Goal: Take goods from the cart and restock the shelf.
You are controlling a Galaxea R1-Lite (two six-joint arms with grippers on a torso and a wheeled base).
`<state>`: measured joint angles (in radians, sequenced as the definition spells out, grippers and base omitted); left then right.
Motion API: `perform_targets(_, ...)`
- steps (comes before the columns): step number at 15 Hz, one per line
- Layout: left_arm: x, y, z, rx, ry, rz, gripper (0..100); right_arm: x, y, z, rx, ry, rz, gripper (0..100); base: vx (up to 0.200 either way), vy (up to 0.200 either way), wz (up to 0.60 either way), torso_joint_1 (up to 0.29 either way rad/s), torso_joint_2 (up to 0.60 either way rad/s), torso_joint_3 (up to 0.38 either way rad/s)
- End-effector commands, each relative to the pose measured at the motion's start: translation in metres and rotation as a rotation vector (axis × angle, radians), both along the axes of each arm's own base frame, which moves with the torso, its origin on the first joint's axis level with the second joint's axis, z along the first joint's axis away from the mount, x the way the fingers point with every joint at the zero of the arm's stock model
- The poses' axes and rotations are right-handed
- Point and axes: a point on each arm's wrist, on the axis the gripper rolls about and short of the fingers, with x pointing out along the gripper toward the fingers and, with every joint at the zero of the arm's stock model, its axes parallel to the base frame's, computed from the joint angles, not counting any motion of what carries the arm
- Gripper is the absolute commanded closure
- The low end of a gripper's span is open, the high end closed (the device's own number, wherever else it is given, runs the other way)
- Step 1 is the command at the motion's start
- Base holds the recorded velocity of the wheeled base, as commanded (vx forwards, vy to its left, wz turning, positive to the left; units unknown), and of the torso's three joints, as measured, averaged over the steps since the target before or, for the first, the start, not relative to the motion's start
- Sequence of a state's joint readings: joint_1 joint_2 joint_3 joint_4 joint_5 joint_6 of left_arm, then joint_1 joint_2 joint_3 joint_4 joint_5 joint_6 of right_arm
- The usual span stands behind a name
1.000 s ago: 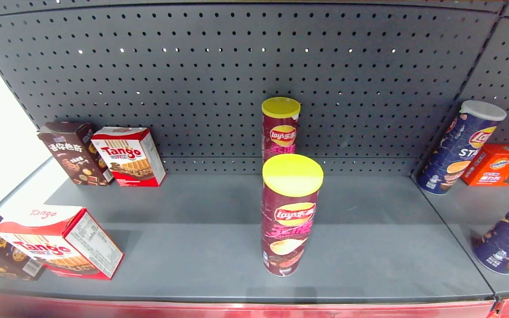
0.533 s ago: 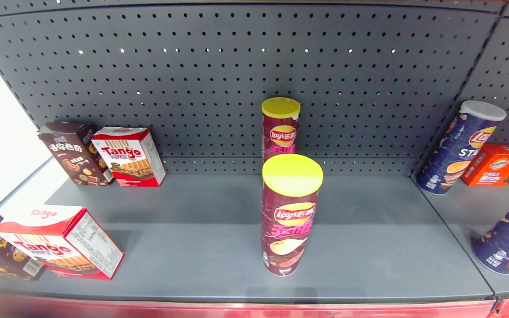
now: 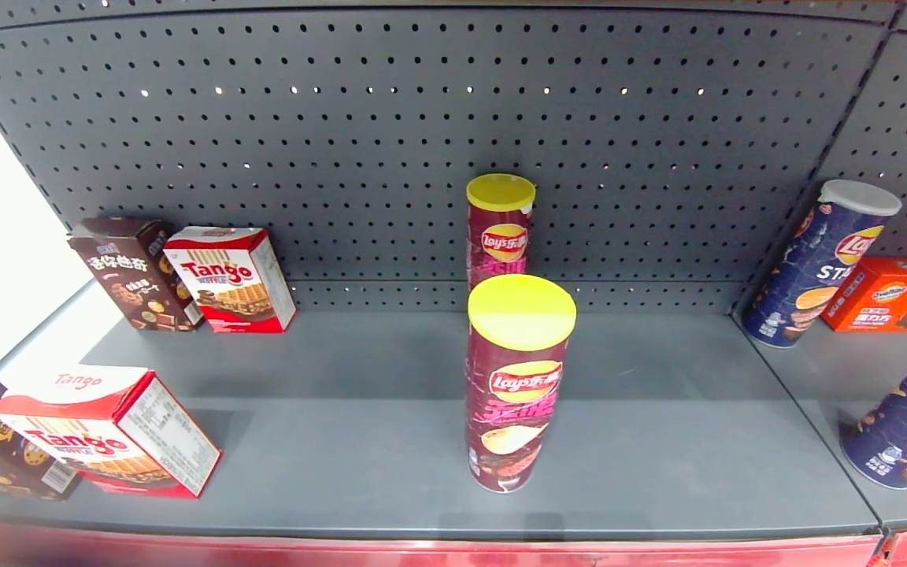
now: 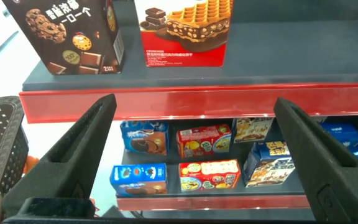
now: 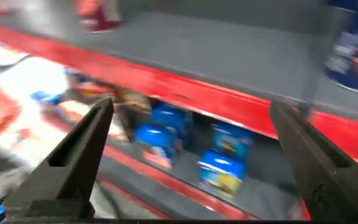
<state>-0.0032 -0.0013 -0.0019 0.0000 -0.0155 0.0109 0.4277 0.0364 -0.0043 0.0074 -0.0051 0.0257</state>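
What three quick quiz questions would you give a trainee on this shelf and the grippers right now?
1. True or false: the front maroon chip can lies on its side on the shelf.
2. The left gripper is: A) open and empty; B) shut on a wafer box; C) shut on a chip can.
3. How many yellow-lidded cans stand on this shelf section?

Key:
1. False; it stands upright.
2. A.
3. Two: the front one and the rear maroon chip can by the pegboard.
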Motion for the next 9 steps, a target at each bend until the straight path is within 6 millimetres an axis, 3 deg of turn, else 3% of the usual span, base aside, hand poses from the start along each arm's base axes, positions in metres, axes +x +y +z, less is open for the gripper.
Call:
perform_targets(1,0.000,0.000,0.000,-0.002,0.002,0.000,0,0.014,0.007,0.002,-0.063,0.187,-0.231,0,0.000,0.000,0.00,0.000,0.00,0.000)
perform_targets(3,0.000,0.000,0.000,-0.005,0.002,0.002,0,0.010,0.007,0.002,-0.049,0.145,-0.307,0,0.000,0.000,0.00,0.000,0.00,0.000)
perform_targets(5,0.000,0.000,0.000,-0.009,0.002,0.008,0,-0.003,0.009,-0.001,-0.010,-0.021,-0.445,0,0.000,0.000,0.00,0.000,0.00,0.000)
perform_targets(9,0.000,0.000,0.000,-0.006,0.002,0.016,0,-0.004,0.008,-0.001,-0.010,-0.032,-0.434,0,0.000,0.000,0.00,0.000,0.00,0.000)
